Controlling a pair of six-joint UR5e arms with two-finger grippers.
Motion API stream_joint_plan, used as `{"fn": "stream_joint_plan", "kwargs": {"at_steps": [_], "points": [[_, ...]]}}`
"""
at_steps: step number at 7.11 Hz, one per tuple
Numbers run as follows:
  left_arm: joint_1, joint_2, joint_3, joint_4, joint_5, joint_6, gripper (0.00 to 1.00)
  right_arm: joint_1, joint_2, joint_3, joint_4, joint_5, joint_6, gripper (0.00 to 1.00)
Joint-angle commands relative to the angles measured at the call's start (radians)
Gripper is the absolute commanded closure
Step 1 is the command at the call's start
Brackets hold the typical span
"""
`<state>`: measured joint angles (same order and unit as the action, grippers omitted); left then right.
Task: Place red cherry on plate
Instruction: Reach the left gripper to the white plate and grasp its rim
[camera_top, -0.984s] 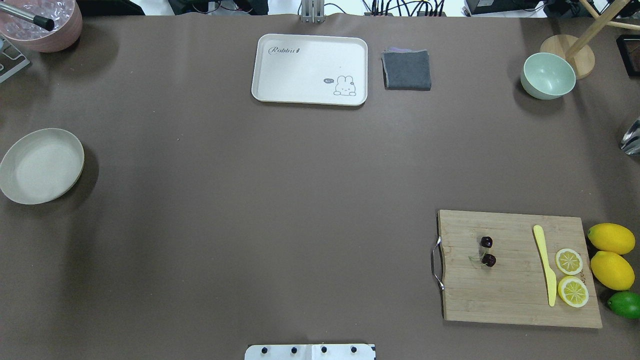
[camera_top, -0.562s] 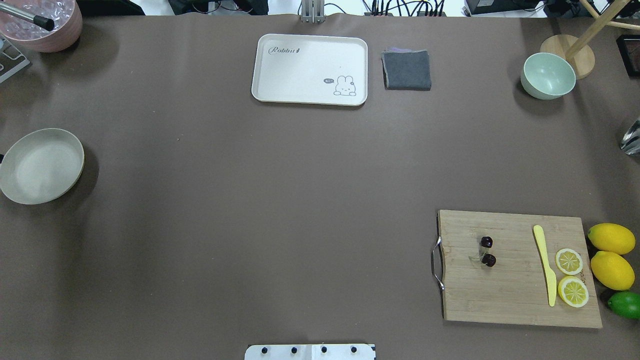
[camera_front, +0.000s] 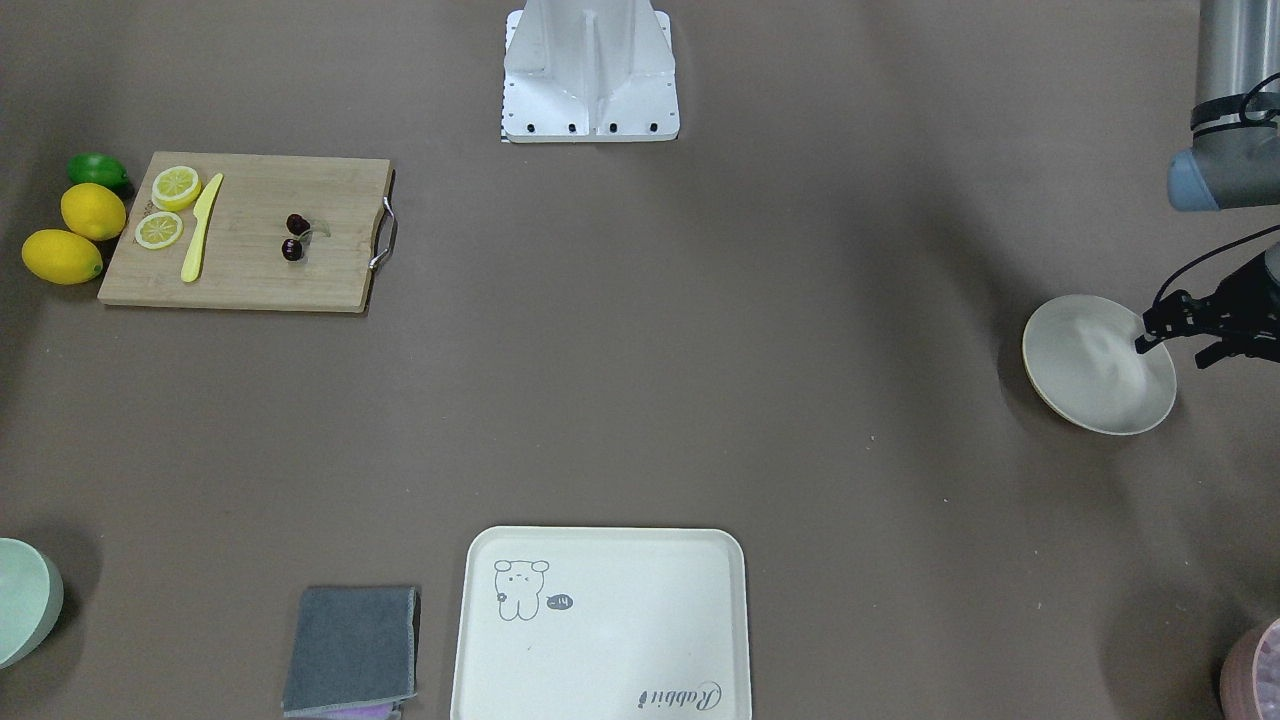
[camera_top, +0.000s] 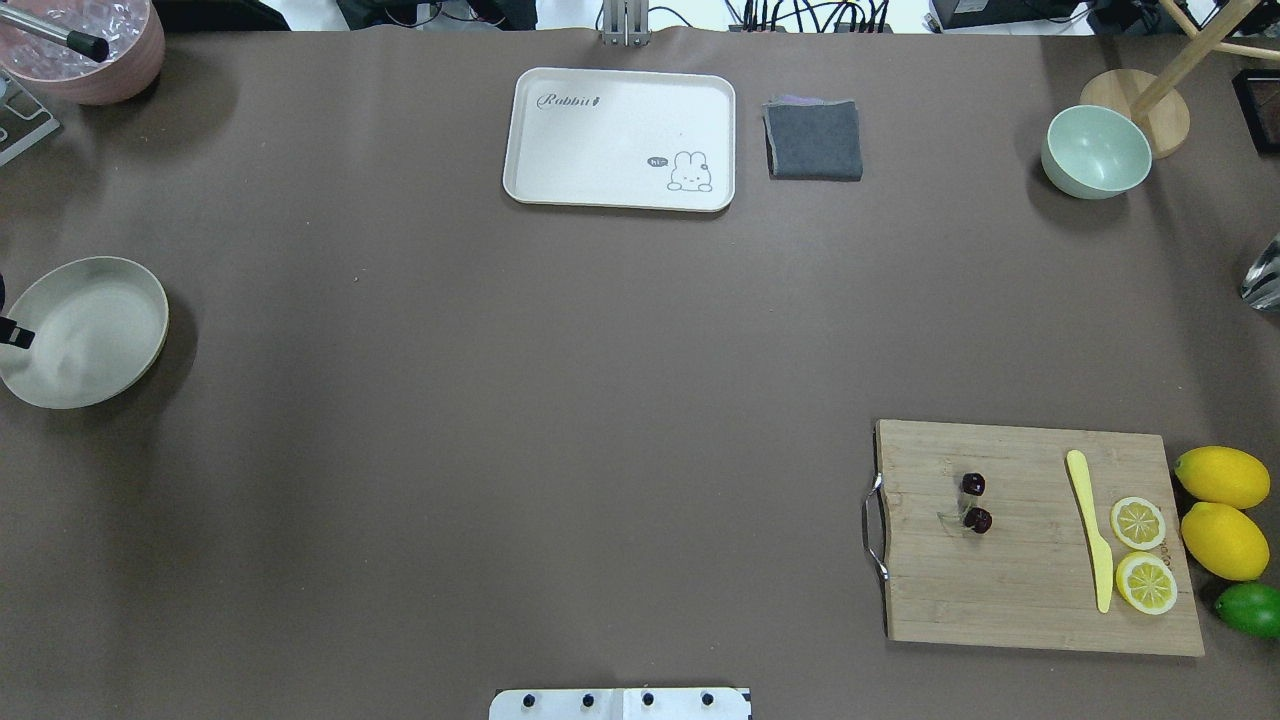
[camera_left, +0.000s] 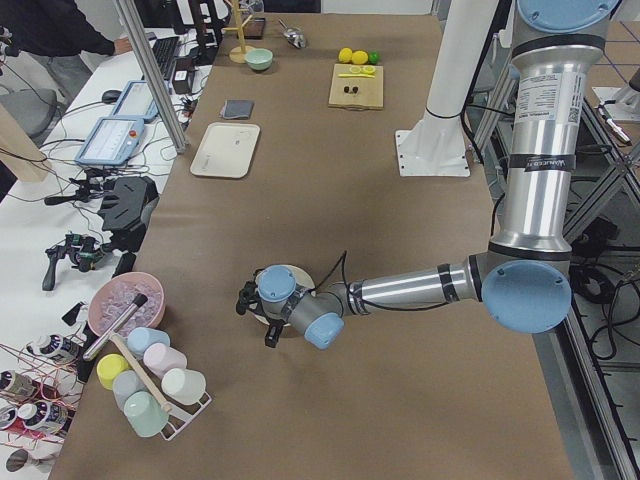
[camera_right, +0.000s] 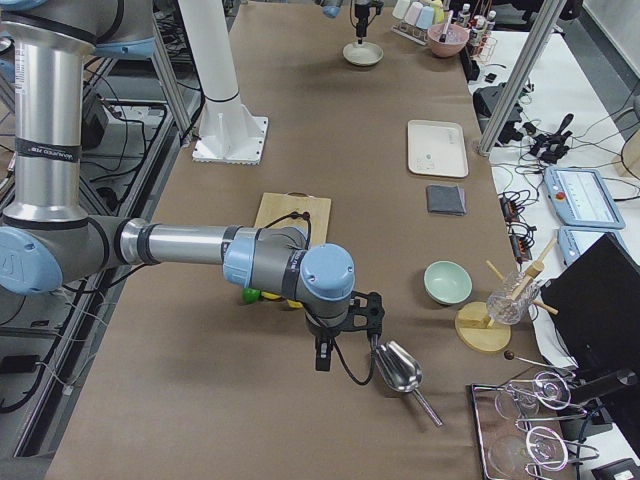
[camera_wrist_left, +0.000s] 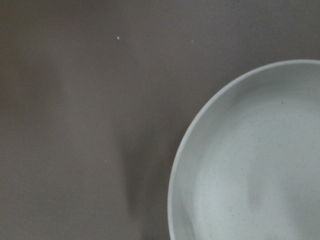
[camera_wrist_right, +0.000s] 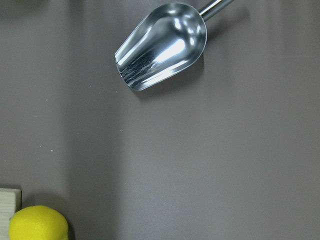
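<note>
- You can read "Rabbit" in script in one corner of the cream tray (camera_top: 620, 120), and "hi~" in a small speech bubble beside its drawn rabbit. The tray lies at the middle of the desk's far edge, with a folded grey cloth (camera_top: 814, 140) just beside it.
- The wooden cutting board (camera_top: 1030, 590) carries a small mark at its edge by the lemon slices (camera_top: 1138, 522), too small to read.
- The red cherry (camera_top: 972, 502) lies on that board, near the desk's near right corner. It is on the half closer to the board's metal handle (camera_top: 874, 525).
- The pair's long axis runs across the board's short way, one cherry nearer the robot and one farther. The pale green stem curls off toward the handle.
- A yellow knife (camera_top: 1090, 530) and the two slices lie on the board's other half, well apart from the cherry. Two lemons (camera_top: 1222, 478) and a lime (camera_top: 1250, 608) lie on the desk just past that end.
- The plate (camera_top: 120, 300) sits at the desk's left edge, well apart from the board.
- Your left hand (camera_front: 1175, 348) hangs over the plate's outer rim, fingers spread, gripping nothing.
- Your right hand (camera_right: 347, 348) shows only from the side camera, above the desk's right end beside a metal scoop (camera_right: 398, 368). It is wide open.
- A pale green bowl (camera_top: 1097, 152) and a wooden stand (camera_top: 1160, 125) occupy the far right corner, and a pink bowl (camera_top: 120, 70) the far left.
</note>
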<state>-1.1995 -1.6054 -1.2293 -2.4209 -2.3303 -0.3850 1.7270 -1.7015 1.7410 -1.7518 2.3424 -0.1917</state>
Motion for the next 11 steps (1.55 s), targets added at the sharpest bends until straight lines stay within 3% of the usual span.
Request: {"fn": "stream_joint_plan", "kwargs": {"at_steps": [1, 3, 6, 9, 11], "points": [[0.003, -0.001, 0.005, -0.001, -0.001, 0.0, 0.45, 0.0, 0.0, 0.0, 0.0, 0.0, 0.0, 0.0], [0.006, -0.001, 0.005, -0.001, -0.004, 0.0, 0.49, 0.0, 0.003, 0.0, 0.0, 0.0, 0.0, 0.0], [0.008, -0.019, 0.004, 0.003, -0.007, -0.043, 0.97, 0.0, 0.01, -0.001, 0.0, -0.002, 0.0, 0.0], [0.003, -0.072, -0.006, 0.008, -0.027, -0.133, 1.0, 0.0, 0.013, 0.008, 0.0, -0.002, 0.021, 0.0], [-0.055, -0.134, -0.009, 0.058, -0.128, -0.147, 1.0, 0.0, 0.011, 0.012, 0.002, 0.002, 0.021, 0.0]]}}
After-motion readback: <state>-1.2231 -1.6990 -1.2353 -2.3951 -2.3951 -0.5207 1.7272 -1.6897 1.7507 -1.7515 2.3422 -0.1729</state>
